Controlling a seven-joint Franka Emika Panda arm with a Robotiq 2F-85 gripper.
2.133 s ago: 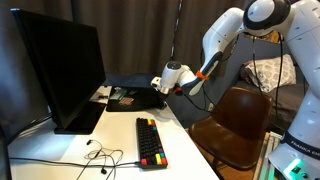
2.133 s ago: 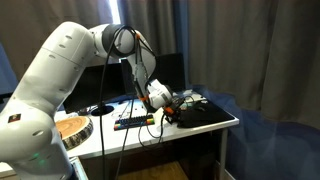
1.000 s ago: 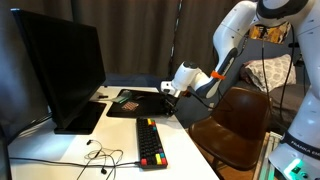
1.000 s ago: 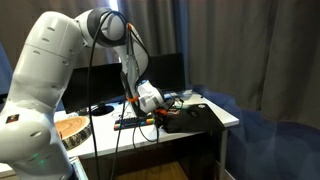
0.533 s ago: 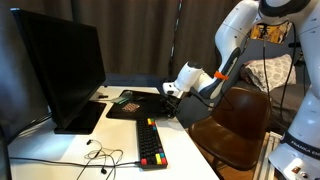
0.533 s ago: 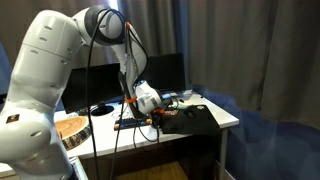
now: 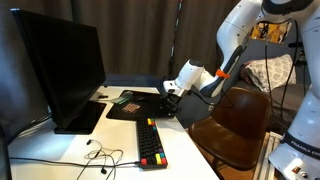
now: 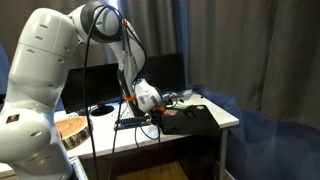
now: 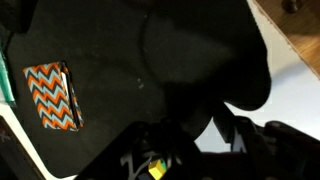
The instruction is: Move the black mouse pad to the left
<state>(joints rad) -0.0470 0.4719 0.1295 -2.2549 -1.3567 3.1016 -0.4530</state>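
Observation:
The black mouse pad lies flat on the white table behind the keyboard, to the right of the monitor, and also shows in an exterior view. A small orange-and-blue patterned card lies on it. My gripper is at the pad's edge nearest the chair and is partly open at that edge, which is curled up a little. In the wrist view the pad fills most of the picture, the card is at the left, and my dark gripper comes in from the bottom.
A big black monitor stands at the left. A narrow black keyboard with coloured keys lies in front of the pad. A cable with earphones lies near it. A brown chair stands beside the table's edge.
Over two seconds my gripper has dragged the pad's edge away from the back of the table, toward the keyboard. In the last half second it has kept moving.

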